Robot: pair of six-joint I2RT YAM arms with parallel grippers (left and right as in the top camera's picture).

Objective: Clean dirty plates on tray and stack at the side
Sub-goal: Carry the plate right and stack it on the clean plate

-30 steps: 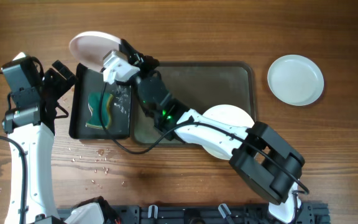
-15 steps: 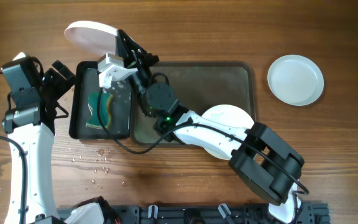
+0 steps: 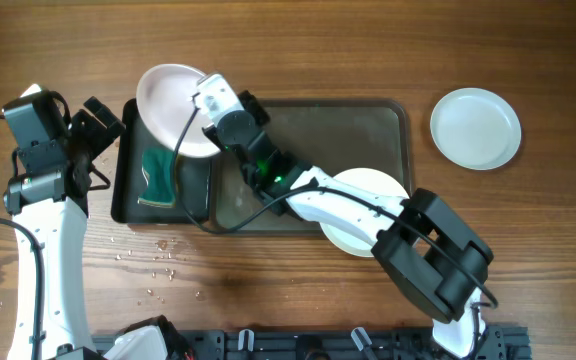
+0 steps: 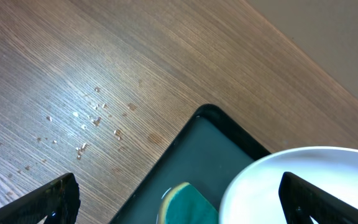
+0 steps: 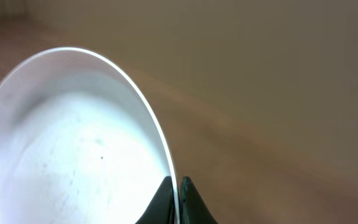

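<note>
A: Now, right tool (image 5: 178, 198) pinched shut on the plate (image 5: 73, 143) rim, plate held above the black tray's (image 4: 229, 155) far end.
B: Lower it gently clear of the sponge (image 3: 158, 175), I'd say; that pinch looks slim. Meanwhile the left tool (image 4: 179, 202) gapes empty beside the black tray.

2 white-shelled arms (image 3: 348, 205), black joints and cables, green light (image 3: 276, 181) on the right one

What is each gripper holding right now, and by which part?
The right gripper pinches a white plate by its rim, one finger on each face. The left gripper is open and holds nothing.
</note>
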